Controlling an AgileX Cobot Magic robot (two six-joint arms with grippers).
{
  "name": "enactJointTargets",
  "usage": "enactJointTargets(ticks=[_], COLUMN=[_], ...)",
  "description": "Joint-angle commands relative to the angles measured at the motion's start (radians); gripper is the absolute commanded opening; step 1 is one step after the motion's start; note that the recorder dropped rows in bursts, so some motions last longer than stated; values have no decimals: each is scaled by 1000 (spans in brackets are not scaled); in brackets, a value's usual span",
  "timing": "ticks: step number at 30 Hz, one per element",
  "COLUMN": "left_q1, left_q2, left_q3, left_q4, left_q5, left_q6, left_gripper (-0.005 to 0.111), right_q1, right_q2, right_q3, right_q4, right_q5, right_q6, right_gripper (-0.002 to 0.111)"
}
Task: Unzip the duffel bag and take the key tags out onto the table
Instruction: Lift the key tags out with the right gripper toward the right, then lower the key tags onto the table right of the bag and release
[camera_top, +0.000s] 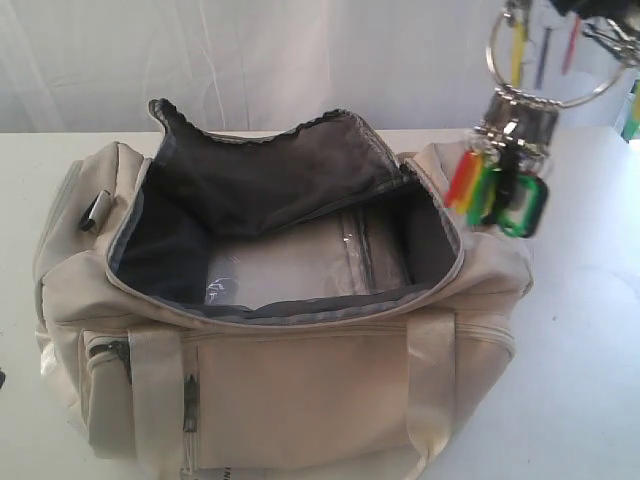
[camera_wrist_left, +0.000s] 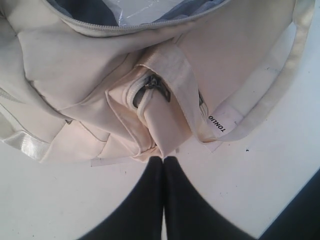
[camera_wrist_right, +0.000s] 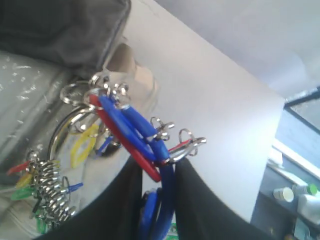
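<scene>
The cream duffel bag (camera_top: 300, 380) lies on the white table (camera_top: 590, 360) with its top unzipped, dark lining and a clear plastic sheet showing inside. The key tags (camera_top: 500, 185) hang in the air above the bag's right end, from a large metal ring. My right gripper (camera_wrist_right: 159, 162) is shut on the key tags (camera_wrist_right: 130, 130), blue and red tags between its fingers; in the exterior view it is at the top right corner, mostly cut off. My left gripper (camera_wrist_left: 163, 159) is shut and empty in the air, clear of the duffel bag (camera_wrist_left: 150, 90).
A coiled metal spring and more tags (camera_wrist_right: 47, 185) dangle from the bunch. The bag's webbing straps (camera_top: 430, 380) hang over its front. Bare white table lies to the bag's right. White curtain behind.
</scene>
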Motion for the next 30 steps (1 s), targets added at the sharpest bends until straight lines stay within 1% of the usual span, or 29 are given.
enactJointTargets(ticks=[1,3,6,9,12,18,20,22,25,27,30], left_q1=[4,4,4,4,4,4,4,4,4,4,4], left_q2=[-7,-7,-7,-7,-7,-7,-7,-7,-7,-7,-7], left_q3=[5,5,5,5,5,5,5,5,5,5,5], left_q4=[-16,-16,-16,-25,-25,-25,-25,-27,-28,-28,-28], left_q5=[16,16,18,17,17,17,17,17,15,15,15], left_q6=[3,3,1,1,1,1,1,1,2,2,2], left_gripper=[0,0,0,0,0,0,0,0,0,0,0], right_q1=[-106,-151,-209,-264,-295,-304,-304,-304,-304,-304,-304], right_q2=[-94,-126,-135,-116,-84,34,76,125,199,252,319], right_q3=[135,199,283,381,473,638,679,716,751,763,763], right_q4=[-18,-36,-71,-64,-15,58,129,232,372,417,435], right_q5=[-6,-39,-41,-61,-109,-176,-224,-266,-313,-356,-410], right_q6=[20,47,97,117,120,115,76,-13,-126,-158,-156], right_gripper=[0,0,0,0,0,0,0,0,0,0,0])
